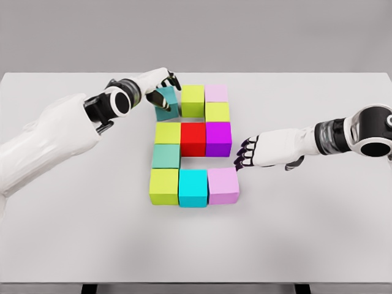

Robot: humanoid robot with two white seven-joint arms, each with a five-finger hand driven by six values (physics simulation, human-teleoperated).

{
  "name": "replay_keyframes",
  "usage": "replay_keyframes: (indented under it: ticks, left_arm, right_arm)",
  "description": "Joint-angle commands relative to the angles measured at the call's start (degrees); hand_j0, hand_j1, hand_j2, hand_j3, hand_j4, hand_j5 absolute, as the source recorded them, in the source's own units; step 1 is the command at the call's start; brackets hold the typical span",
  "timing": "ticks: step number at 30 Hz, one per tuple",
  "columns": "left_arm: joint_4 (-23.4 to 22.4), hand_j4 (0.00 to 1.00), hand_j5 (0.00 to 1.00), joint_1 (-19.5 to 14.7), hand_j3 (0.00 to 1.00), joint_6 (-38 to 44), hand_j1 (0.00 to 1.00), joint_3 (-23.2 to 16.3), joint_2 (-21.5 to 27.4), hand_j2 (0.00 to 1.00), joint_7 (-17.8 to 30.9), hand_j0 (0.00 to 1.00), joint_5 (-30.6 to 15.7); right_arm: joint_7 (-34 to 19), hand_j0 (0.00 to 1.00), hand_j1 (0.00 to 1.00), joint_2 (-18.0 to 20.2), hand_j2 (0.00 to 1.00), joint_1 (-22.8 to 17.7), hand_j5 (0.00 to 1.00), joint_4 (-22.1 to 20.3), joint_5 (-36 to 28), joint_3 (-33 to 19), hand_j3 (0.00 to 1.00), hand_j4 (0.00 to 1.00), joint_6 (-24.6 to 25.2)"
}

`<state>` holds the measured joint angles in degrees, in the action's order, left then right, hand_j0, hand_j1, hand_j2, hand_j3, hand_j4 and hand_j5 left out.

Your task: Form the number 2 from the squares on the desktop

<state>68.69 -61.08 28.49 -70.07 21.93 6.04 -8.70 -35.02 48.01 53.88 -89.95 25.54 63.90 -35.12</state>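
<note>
Coloured cubes lie on the white table [73, 233]. The top row holds a tilted teal cube [166, 103], a lime cube [193, 100] and a pale pink cube [216, 93], with a lime cube [217, 112] below the pink one. The middle row runs lime [167, 132], red [193, 138], purple [218, 138]. Under it sits a green cube [166, 156], then a bottom row of lime [163, 186], cyan [193, 187] and pink [223, 184]. My left hand [160, 82] is shut on the teal cube. My right hand [244, 154] hovers with curled fingers beside the purple and pink cubes.
The table's far edge [196, 73] runs just behind the cubes. The near edge [196, 283] lies at the bottom of the view.
</note>
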Motion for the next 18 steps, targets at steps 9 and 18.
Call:
replay_keyframes:
  ticks: [9,18]
  left_arm:
    - [0.0,0.57,0.57,-0.3,0.57,-0.5,0.57,0.2,-0.4,0.57,-0.1,0.57,0.6]
    - [-0.1,0.76,0.76,-0.3,0.76,-2.0,0.76,0.3,-0.2,0.76,-0.1,0.76,0.7]
  right_arm:
    - [0.0,1.0,1.0,6.6,1.0,2.1,1.0,-1.7,-4.7,-0.7,1.0,1.0,0.1]
    - [0.0,1.0,1.0,10.4,1.0,-1.8,1.0,-10.7,-4.3,-0.2,1.0,1.0,0.1]
